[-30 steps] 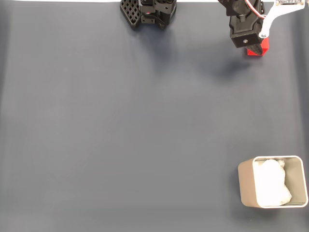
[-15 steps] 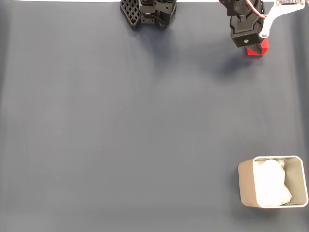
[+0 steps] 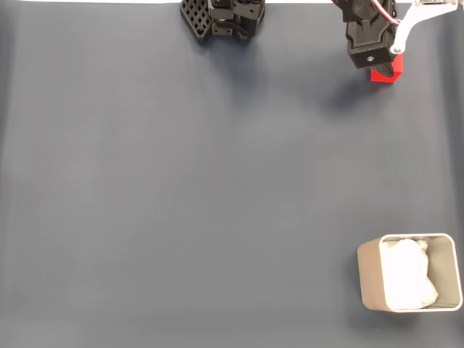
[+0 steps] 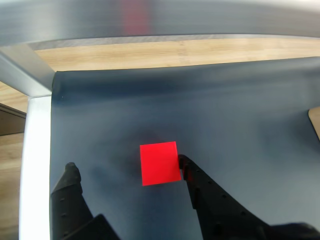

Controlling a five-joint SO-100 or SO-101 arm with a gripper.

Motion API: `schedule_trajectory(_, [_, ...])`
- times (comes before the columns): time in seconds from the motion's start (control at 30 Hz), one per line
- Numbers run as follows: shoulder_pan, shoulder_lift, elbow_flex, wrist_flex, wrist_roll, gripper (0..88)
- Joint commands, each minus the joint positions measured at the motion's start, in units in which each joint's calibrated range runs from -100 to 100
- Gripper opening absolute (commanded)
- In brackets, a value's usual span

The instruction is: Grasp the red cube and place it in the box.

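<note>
Apparently my jaws stand wide around the red cube (image 4: 159, 163), one finger touching, bracketing it for the grasp

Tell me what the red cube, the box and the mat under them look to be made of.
The small bright red cube: likely plastic or painted wood, matte, flat even colour without glare. The beige-tan square box: thin smooth wall with rounded corners, perhaps plastic or coated metal, holding a crumpled white lining, paper or cloth. The dark grey-blue mat: soft sheet, faint sheen and gentle ripples.

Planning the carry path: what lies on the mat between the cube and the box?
Nothing: in the fixed view, only bare dark mat separates the cube from the box.
</note>
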Motion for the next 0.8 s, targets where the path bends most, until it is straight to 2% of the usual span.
schedule_trajectory(0.0, [-0.7,-0.5,-0.5,-1.1,-1.0,44.3])
schedule_trajectory(0.33, [-0.8,-0.7,-0.4,-0.9,-1.3,43.7])
schedule_trajectory(0.77, [-0.8,-0.8,-0.1,0.6,-1.5,38.9])
